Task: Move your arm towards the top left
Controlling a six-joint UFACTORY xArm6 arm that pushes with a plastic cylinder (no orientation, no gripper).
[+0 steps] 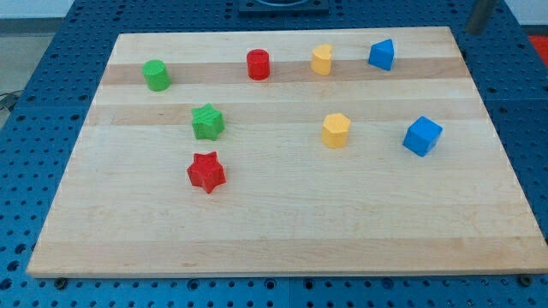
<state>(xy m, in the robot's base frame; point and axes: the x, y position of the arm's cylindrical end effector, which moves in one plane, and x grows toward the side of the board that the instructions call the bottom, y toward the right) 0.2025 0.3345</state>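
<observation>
— Arm first: where is it? All I make out is a dark rod [479, 15] at the view's top right, off the board's corner, and it is cut by the frame.

— Same here. My tip is in view, just above the table beside the board. There are no fingers on this rig to open or shut, only that rod.

— So it must cross to the top left. What could spoil that?

— Judging by the layout, the top row. Left to right: a green cylinder [156, 75], a red cylinder [258, 64], a yellow block [321, 60] of unclear shape, and a blue block [382, 55] nearest the rod. A straight sweep along that row would likely shove the blue one first, then the rest.

— And lower down?

— A green star [207, 121], a red star [205, 172], a yellow hexagonal block [336, 130], a blue cube [422, 136]. All stand well apart, so a lower route has gaps.

— The surface?

— A pale wooden board [282, 231], smooth, with plank seams; blocks would probably slide easily. It lies on a blue perforated table [34, 51]. Beyond that the room hardly shows.
</observation>
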